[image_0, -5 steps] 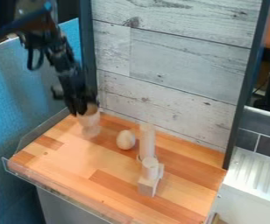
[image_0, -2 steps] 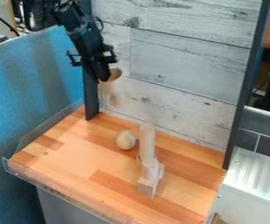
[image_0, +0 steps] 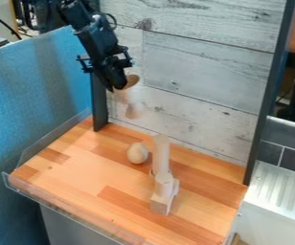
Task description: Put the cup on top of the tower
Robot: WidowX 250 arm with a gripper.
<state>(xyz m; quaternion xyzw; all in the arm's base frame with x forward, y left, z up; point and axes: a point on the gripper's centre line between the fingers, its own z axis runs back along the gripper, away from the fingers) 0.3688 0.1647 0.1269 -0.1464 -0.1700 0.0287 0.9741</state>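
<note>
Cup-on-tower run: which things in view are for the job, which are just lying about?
For the job:
- black two-finger hand
- tan, round-mouthed cup, held in it
- tall pale cylinder, short pale cylinder, pale angular block: presumably the tower

Just there:
- pale egg-shaped object, on the striped wooden top
- white ridged panel, at right

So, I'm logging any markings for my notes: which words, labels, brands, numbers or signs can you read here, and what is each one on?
There are none: I can read no text on the cup, the tower, the egg-shaped piece, the tabletop or the wall panel.
</note>
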